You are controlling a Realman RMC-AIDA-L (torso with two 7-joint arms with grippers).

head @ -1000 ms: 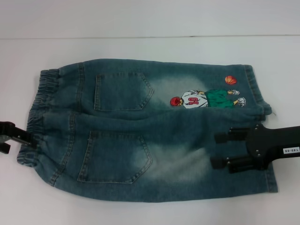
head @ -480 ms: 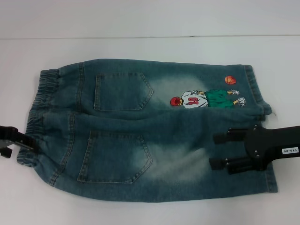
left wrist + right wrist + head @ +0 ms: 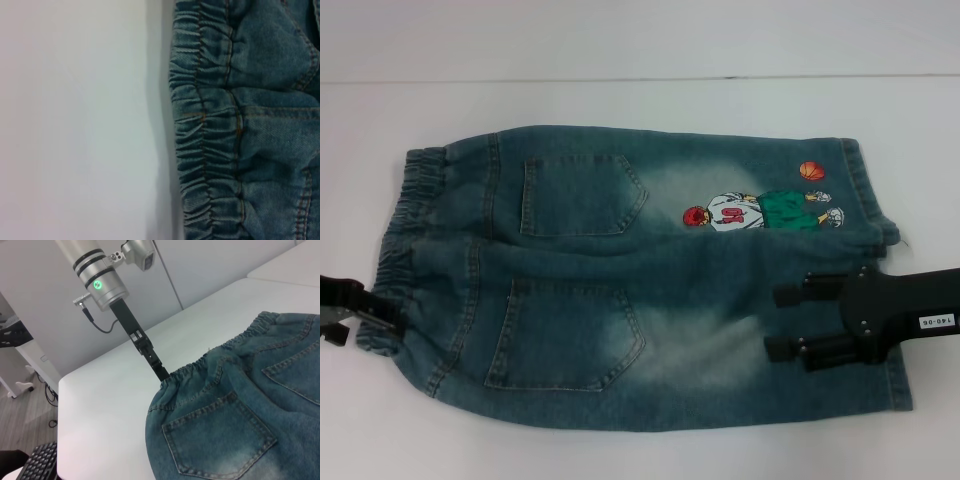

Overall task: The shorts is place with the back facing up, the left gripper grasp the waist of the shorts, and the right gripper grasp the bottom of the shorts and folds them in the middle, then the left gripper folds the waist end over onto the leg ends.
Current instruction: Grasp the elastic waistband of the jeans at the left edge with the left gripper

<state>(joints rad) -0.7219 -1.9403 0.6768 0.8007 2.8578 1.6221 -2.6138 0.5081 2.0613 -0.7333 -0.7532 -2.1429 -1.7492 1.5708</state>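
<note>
Blue denim shorts (image 3: 620, 270) lie flat with both back pockets up, the elastic waist (image 3: 400, 230) at the left and the leg ends (image 3: 892, 385) at the right. The far leg carries a cartoon patch (image 3: 760, 210). My left gripper (image 3: 380, 312) touches the near corner of the waist; the right wrist view shows its tip (image 3: 161, 374) meeting the gathered band (image 3: 200, 362). The left wrist view looks straight at the waist (image 3: 200, 140). My right gripper (image 3: 775, 322) hovers open over the near leg, its two fingers spread apart.
The shorts rest on a white table (image 3: 620, 450) whose back edge (image 3: 620, 78) runs behind them. In the right wrist view the table's corner (image 3: 65, 385) drops to a floor with a white stand (image 3: 20, 385).
The left gripper has slid a little along the waist towards the table's front. The right gripper has hardly moved over the leg. The shorts have not moved.
</note>
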